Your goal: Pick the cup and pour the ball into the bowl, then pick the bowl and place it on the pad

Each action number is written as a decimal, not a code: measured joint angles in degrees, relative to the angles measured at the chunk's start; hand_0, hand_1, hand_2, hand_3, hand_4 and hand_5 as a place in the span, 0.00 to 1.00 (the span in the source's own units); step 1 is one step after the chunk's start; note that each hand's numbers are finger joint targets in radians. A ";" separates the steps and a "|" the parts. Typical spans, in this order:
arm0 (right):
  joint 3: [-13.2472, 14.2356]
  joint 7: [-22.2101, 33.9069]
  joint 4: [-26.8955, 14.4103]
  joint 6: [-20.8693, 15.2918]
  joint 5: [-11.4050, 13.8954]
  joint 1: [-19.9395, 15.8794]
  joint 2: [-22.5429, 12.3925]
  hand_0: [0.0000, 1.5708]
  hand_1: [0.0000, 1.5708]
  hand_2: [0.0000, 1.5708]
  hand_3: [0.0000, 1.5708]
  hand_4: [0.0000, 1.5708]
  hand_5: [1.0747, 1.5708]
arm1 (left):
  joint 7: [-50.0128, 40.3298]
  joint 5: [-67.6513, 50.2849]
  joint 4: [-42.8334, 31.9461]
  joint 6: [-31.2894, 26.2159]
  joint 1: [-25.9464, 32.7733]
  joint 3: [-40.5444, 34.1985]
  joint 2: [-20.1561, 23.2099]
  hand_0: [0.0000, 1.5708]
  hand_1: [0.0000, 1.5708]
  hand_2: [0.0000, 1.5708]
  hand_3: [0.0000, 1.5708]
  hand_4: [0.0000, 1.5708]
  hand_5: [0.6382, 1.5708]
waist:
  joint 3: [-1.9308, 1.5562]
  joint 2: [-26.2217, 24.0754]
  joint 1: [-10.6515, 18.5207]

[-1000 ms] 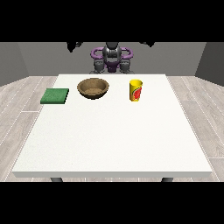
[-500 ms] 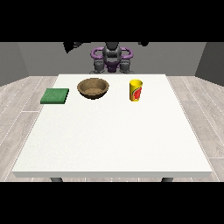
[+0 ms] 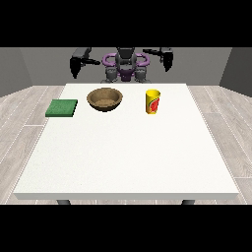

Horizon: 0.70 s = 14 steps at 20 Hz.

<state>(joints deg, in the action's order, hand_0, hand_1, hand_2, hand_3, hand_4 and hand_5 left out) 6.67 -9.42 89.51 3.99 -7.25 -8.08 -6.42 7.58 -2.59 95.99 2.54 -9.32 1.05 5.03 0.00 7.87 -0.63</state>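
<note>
1. The hand at the view's left has swung outward and lower than before
2. The hand at the view's right has likewise spread outward

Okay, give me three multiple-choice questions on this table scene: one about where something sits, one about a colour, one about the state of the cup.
1. Where is the bowl relative to the cup?
A. at the view's left of it
B. at the view's right of it
C. stacked on it

2. What colour is the pad?
A. blue
B. green
C. orange

3. How does the cup stand?
A. tipped over the bowl
B. lying on its side
C. upright on the table

Answers: 1 A, the bowl lies between pad and cup. 2 B, the flat square is green. 3 C, its open top faces up and no hand touches it.
</note>
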 measured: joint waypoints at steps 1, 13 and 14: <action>0.11 -0.74 -0.49 0.22 0.06 -0.97 -0.20 0.00 0.00 0.00 0.00 0.00 0.98 | 1.30 0.04 -1.78 -0.11 -1.40 -1.15 0.56 0.00 0.00 0.00 0.00 0.00 0.66 | 0.00 1.42 -0.41; 4.67 -6.99 -12.36 4.80 -1.56 -6.71 -4.70 0.00 0.00 0.00 0.00 0.00 0.98 | 14.49 3.09 -22.77 0.91 -9.55 -5.92 1.06 0.00 0.00 0.00 0.00 0.00 0.65 | 0.00 3.50 -2.47; 4.63 -6.63 -12.59 5.06 -1.71 -7.11 -4.88 0.00 0.00 0.00 0.00 0.00 0.98 | 15.22 3.03 -24.85 1.14 -10.80 -6.69 1.27 0.00 0.00 0.00 0.00 0.00 0.64 | 0.01 3.36 -2.89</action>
<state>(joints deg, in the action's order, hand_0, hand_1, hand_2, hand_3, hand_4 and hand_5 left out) 11.30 -16.05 76.92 9.05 -8.96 -15.20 -11.31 22.80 0.44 71.14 3.68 -20.12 -5.65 6.29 0.00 11.22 -3.52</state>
